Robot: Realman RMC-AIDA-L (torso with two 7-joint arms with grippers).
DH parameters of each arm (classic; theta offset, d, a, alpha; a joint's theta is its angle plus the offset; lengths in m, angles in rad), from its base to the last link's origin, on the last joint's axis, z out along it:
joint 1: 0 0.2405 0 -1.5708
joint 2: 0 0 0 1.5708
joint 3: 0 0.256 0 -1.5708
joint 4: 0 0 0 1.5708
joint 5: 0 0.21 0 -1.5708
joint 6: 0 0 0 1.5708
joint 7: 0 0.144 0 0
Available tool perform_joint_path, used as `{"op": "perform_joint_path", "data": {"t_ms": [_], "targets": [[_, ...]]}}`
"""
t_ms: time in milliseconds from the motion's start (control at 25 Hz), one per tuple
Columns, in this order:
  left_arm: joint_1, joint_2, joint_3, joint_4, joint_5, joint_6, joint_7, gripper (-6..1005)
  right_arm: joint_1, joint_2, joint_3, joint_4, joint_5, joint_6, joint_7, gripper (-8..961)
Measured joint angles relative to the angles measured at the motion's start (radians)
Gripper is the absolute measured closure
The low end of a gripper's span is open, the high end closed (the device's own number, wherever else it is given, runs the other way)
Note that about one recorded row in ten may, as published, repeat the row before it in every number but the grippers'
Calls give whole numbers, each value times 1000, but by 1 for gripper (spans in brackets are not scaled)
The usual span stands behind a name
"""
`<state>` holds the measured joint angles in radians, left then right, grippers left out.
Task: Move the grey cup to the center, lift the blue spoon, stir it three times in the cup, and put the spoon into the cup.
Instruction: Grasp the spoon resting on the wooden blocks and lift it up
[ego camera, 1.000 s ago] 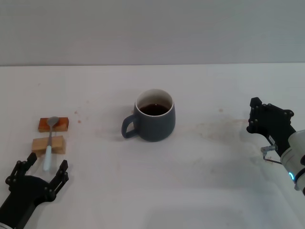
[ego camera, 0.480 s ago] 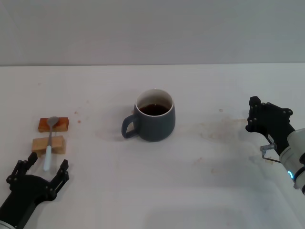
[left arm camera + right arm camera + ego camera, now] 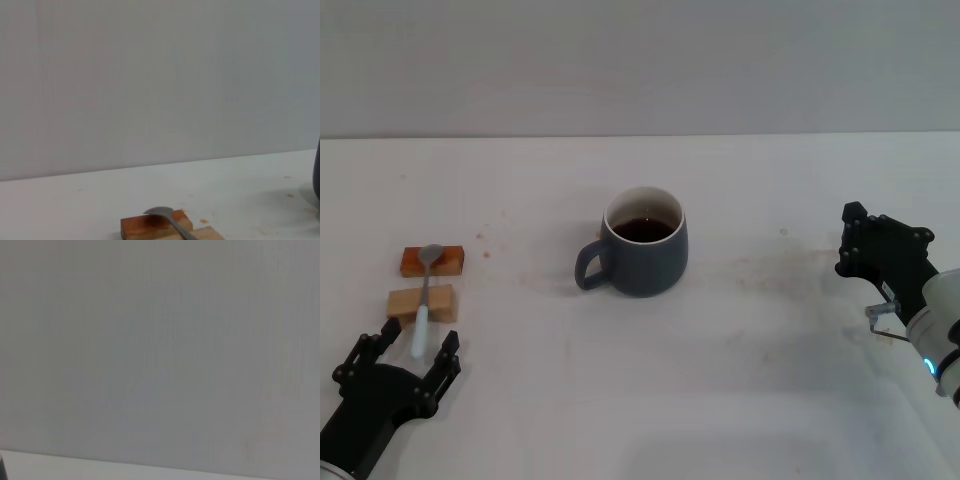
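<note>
Fingers of the left gripper (image 3: 405, 352) stand spread apart and empty, low at the near left of the table (image 3: 770, 380), on either side of the handle end of the blue spoon (image 3: 424, 294). Seen from the head, the spoon extends ahead from between these fingers, its long axis running away from the robot: pale blue handle nearest the gripper, grey metal bowl farthest. It rests across two small wooden blocks (image 3: 422, 303), the bowl on the far, darker block and the handle crossing the nearer, paler one, so the handle is raised off the table. The left arm is by far the nearer to it, and closing the fingers on the handle looks to be what the pickup calls for. The right gripper (image 3: 880, 250) hovers near the table's right edge, well apart from the spoon; its fingers are closed. The grey cup (image 3: 644, 242) already stands about mid-table, upright, handle toward the robot's left, white inside, dark liquid within.
</note>
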<state>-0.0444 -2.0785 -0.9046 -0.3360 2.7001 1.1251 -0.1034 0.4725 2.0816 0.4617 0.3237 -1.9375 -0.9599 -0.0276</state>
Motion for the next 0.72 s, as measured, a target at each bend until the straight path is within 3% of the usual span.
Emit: {"op": "perform_joint_path", "data": {"t_ms": [720], "targets": [[0,1,-1,0,-2,-3,-8,347,-2,0,0,2,-7,-2,0,954]]}}
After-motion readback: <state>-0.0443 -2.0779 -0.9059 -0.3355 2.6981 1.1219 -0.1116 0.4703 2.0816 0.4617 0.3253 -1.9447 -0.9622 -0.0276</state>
